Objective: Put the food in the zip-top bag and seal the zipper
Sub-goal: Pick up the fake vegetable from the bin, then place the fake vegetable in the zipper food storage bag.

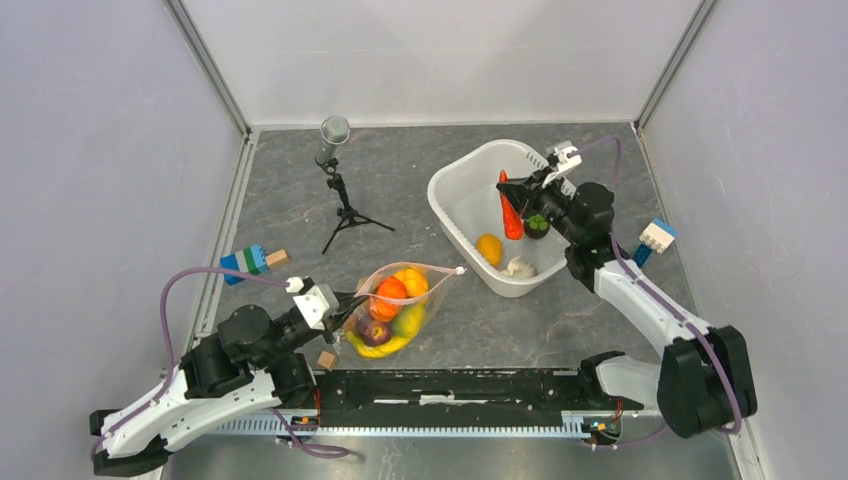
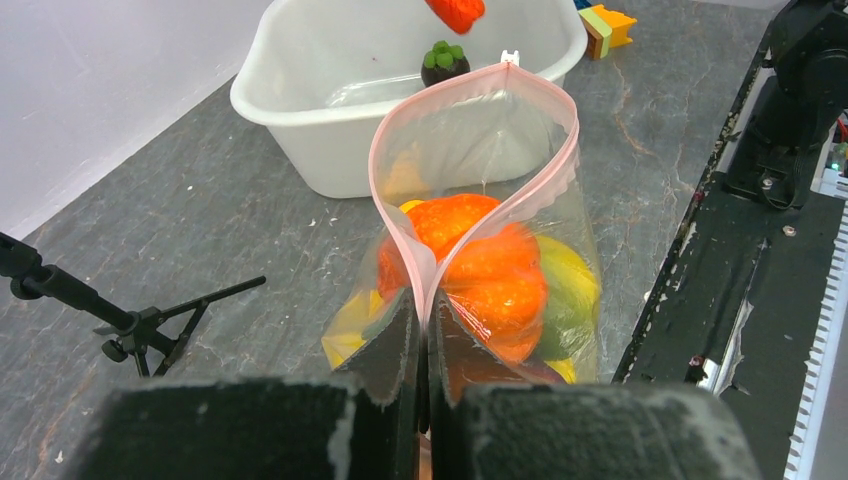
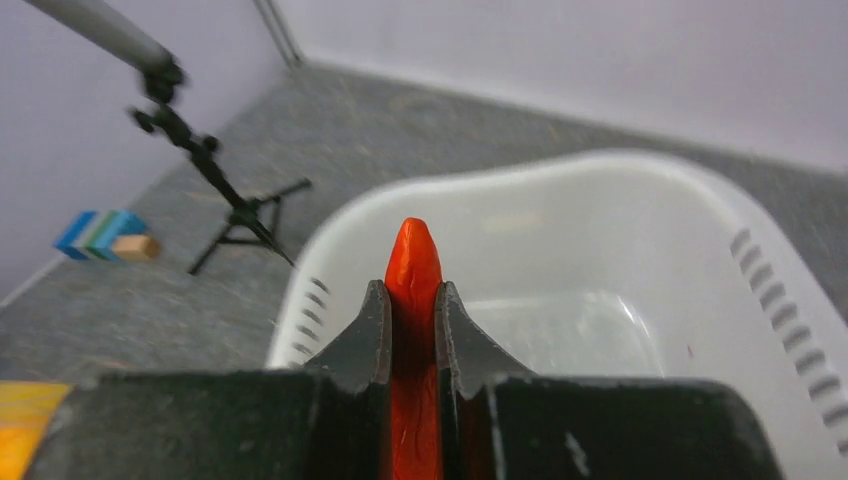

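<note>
The zip-top bag (image 1: pixel 402 300) lies near the left arm with its mouth held open in a loop, and orange, yellow and dark maroon food (image 2: pixel 480 262) is inside. My left gripper (image 2: pixel 428 312) is shut on the pink zipper (image 2: pixel 398 228) at the bag's near end. My right gripper (image 3: pixel 411 300) is shut on a long red-orange food piece (image 3: pixel 413 255), which hangs over the white tub (image 1: pixel 447 215). A yellow-orange piece (image 1: pixel 489 248), a white piece (image 1: pixel 519 266) and a dark one with a green top (image 1: pixel 537 226) remain in the tub.
A microphone on a small tripod (image 1: pixel 340 190) stands behind the bag. Block stacks sit at the left (image 1: pixel 247 261) and right (image 1: pixel 652 240) edges, and a small wooden cube (image 1: pixel 326 359) lies by the left arm. The black base rail runs along the near edge.
</note>
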You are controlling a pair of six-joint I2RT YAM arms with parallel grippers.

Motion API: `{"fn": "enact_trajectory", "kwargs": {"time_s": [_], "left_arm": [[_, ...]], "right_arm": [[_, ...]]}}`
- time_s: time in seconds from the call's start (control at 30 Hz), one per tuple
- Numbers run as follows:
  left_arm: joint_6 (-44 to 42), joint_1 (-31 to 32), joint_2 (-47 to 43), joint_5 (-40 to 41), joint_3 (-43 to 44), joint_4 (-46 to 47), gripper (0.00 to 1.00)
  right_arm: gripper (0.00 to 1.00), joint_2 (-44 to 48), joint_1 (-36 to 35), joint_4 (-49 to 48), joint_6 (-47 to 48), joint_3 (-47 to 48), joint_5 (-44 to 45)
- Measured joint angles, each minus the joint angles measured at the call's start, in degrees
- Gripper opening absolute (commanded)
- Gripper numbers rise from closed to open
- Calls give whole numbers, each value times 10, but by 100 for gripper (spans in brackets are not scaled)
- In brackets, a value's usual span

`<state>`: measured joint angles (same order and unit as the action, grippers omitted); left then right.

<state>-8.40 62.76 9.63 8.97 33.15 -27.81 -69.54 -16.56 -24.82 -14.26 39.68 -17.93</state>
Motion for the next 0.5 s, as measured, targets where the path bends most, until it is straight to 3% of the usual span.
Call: {"fn": "enact_trajectory", "kwargs": {"time_s": [0.1,0.27,0.5], "left_arm": [[0,0,0,0,0,0,2],[0,0,3,0,3,-2,2],[0,0,4,0,10,-6,2]], "right_arm": [[0,39,-17,-67,-22,-5,-37],[0,90,-114,-142,-26,-2,-66],[0,71,-226,-219,-10,21,-77]]}}
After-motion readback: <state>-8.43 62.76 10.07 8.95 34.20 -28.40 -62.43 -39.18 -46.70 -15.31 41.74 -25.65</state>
